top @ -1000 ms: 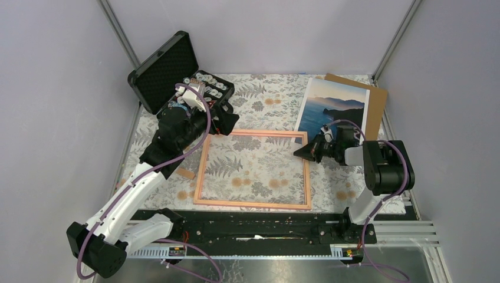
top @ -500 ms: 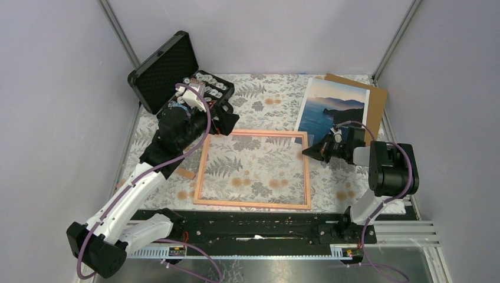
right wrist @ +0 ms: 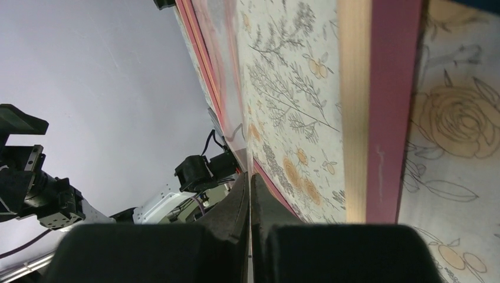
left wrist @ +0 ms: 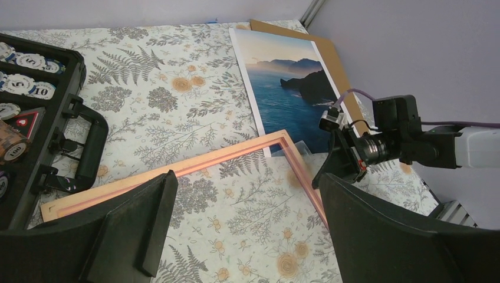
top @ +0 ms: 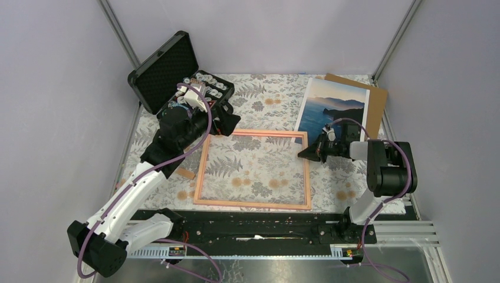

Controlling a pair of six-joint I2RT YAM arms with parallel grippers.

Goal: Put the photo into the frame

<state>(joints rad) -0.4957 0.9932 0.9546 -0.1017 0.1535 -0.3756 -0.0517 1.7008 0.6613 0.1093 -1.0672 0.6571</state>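
- Top view: the frame (top: pixel 252 204) lies flat in the middle of the picture on the floral table cover (top: pixel 265 97), and the pattern shows through its pane.
- The photo (top: pixel 333 106) lies face up at upper right, outside the frame, resting on a brown backing board (top: pixel 378 96). Its lower left corner is just beside the frame's upper right corner.
- An open black case (top: pixel 168 71) holding poker chips (top: pixel 206 84) stands at upper left. A small tan piece (top: pixel 186 174) lies just left of the frame.
- The left gripper (top: pixel 227 122) hangs over the frame's upper left corner, beside the case, with its jaws spread wide and empty.
- The right gripper (top: pixel 306 154) points left at the frame's right edge near its upper corner, jaws closed. Whether it touches the wood I cannot tell.
- Left wrist view: both fingers (left wrist: pixel 135 236) stand far apart at the bottom with nothing between them. The frame's corner sits in the centre, the photo above it, the case at the left edge and the right gripper at centre right.
- Right wrist view: the fingers (right wrist: pixel 242 203) are pressed together at bottom centre and hold the edge of a thin clear sheet. The frame's pinkish border runs top to bottom on the right, close ahead of the tips.
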